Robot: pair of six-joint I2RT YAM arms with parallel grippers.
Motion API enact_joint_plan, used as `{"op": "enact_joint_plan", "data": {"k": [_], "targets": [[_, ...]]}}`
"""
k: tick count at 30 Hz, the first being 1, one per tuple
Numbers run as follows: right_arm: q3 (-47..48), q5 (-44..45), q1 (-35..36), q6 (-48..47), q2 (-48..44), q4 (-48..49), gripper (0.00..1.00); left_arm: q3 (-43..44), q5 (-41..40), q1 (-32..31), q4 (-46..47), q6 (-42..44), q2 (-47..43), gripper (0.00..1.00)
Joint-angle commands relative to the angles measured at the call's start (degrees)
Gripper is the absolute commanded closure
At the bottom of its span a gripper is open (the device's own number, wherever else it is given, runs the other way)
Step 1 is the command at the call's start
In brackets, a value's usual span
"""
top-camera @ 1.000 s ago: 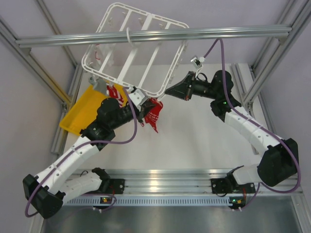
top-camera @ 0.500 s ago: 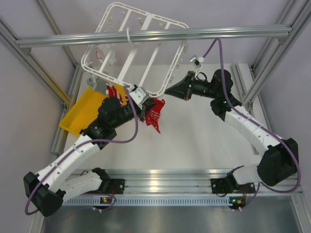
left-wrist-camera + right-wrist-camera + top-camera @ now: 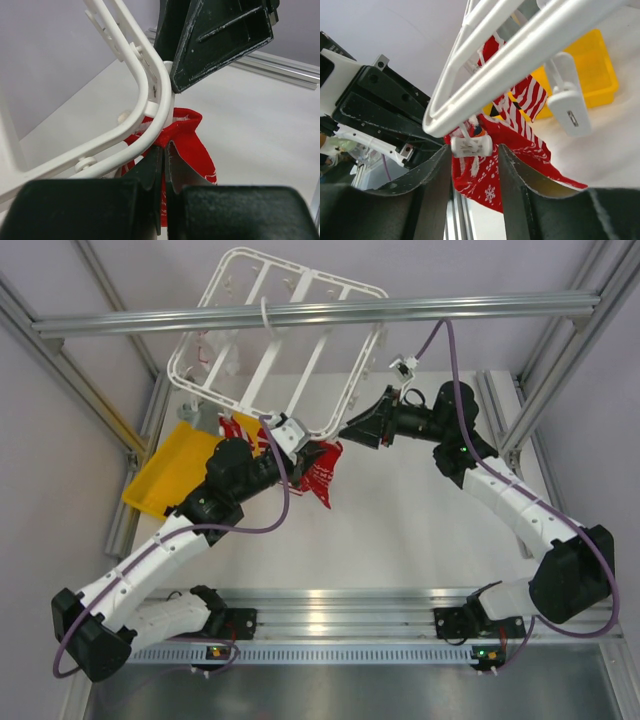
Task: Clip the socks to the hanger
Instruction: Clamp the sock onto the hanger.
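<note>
The white hanger [image 3: 275,340] hangs tilted from the top beam. A red sock [image 3: 320,470] with white markings dangles at the hanger's near right corner [image 3: 150,112], and my left gripper [image 3: 304,453] is shut on the cuff of this sock [image 3: 192,145]. My right gripper [image 3: 345,428] stands at the same corner from the right. Its jaws are open, one on either side of a small white clip [image 3: 471,145] that sits at the top edge of the sock [image 3: 492,182]. Red-and-white striped socks [image 3: 530,97] hang from the hanger further along.
A yellow tray [image 3: 165,475] lies at the left of the white table, below the hanger. Another white clip [image 3: 567,102] dangles from the hanger's rim. A grey aluminium beam [image 3: 320,312] crosses above, with frame posts on both sides.
My right gripper's jaws have spread apart around the clip; they were closed before. My left gripper has shifted slightly up and right with the sock.
</note>
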Motion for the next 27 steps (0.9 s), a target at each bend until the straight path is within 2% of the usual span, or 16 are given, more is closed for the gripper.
{"op": "enact_joint_plan", "data": {"k": [1,8,9,11,12,16,18,22,27], "targets": [[2.8,-0.9,0.2,-0.7,0.4,-1.3,0.59,2.8,-0.7,-0.5,5.5,0.0,0.1,1.0],[2.8,-0.5,0.1,0.3,-0.2,-1.0,0.46,3.6,-1.2,-0.5,3.3,-1.2,0.7,0.99],[2.6,0.0,0.0,0.6,-0.5,-0.8,0.44,3.8,-1.3,-0.5,2.1,-1.4,0.9,0.81],[2.2,0.2,-0.2,1.1,-1.1,-0.8,0.38,4.4,-1.1,-0.5,0.6,-2.3,1.2,0.64],[2.0,0.6,-0.6,1.7,-1.4,-0.5,0.38,4.5,-0.3,-0.5,-0.5,-2.5,1.1,0.43],[-0.4,1.3,-2.0,2.5,-4.5,-0.3,0.38,4.4,1.3,-0.5,-2.9,-3.9,-0.7,0.27],[-1.5,2.4,-2.9,2.5,-6.2,-0.7,0.38,4.6,1.4,-0.5,-5.5,-5.4,-1.7,0.24],[-3.0,4.9,-3.8,-1.7,-11.7,-6.0,0.37,5.8,1.5,-0.4,-12.0,-9.0,-3.6,0.04],[-2.2,12.4,-4.7,-10.0,-17.2,-18.8,0.36,5.2,5.6,5.4,-16.5,-18.0,-7.0,0.02]]}}
